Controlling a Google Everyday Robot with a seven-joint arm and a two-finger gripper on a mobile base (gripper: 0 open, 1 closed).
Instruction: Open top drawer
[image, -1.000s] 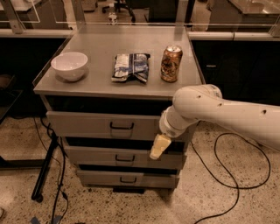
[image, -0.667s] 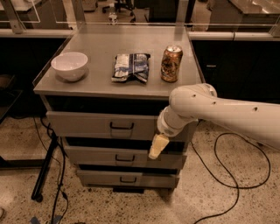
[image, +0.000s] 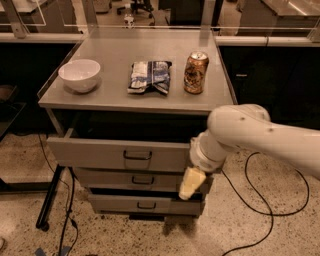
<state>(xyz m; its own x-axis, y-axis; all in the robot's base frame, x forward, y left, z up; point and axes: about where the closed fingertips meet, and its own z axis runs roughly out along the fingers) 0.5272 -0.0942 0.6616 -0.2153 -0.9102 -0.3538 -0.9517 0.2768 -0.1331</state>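
Observation:
The top drawer (image: 100, 152) is the tallest grey front under the tabletop, with a small black pull handle (image: 137, 155). It stands pulled out toward me, with a dark gap behind its front. Two slimmer drawers (image: 115, 179) sit below it. My gripper (image: 190, 184) points down at the right end of the drawer fronts, below the top drawer's right corner and well right of the handle. My white arm (image: 260, 137) comes in from the right.
On the grey cabinet top (image: 115, 85) stand a white bowl (image: 79, 74), a crumpled snack bag (image: 149, 76) and a brown can (image: 195, 73). Black cables (image: 260, 200) lie on the speckled floor at the right. A black stand leg (image: 50, 200) is at the left.
The arm and gripper have shifted slightly toward me. The top drawer front stands further out than it was.

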